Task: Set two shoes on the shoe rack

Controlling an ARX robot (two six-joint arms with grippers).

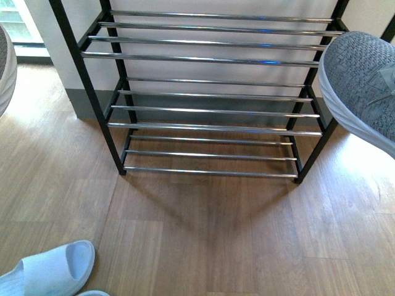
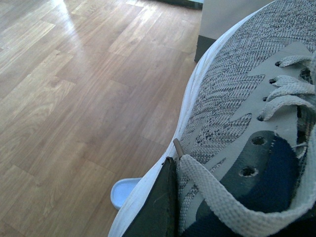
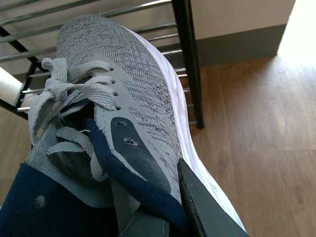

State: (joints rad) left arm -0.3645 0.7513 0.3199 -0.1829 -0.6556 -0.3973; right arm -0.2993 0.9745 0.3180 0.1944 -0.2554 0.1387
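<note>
The shoe rack (image 1: 210, 92) stands against the wall, its chrome tiers bare. My right gripper (image 3: 170, 212) is shut on a grey knit sneaker (image 3: 138, 98) at its navy collar; the sneaker's toe (image 1: 361, 86) hangs in the air at the rack's right end, level with the upper tiers. My left gripper (image 2: 170, 207) is shut on the other grey knit sneaker (image 2: 232, 98), held above the floor; only its edge (image 1: 5, 68) shows at the far left of the front view. A pale blue slide (image 1: 52, 268) lies on the floor at front left.
A second slide's tip (image 1: 92, 293) shows at the bottom edge. Wood floor (image 1: 203, 234) lies in front of the rack. A white wall with grey skirting (image 1: 86, 102) is behind it. A bright window (image 1: 21, 24) is at far left.
</note>
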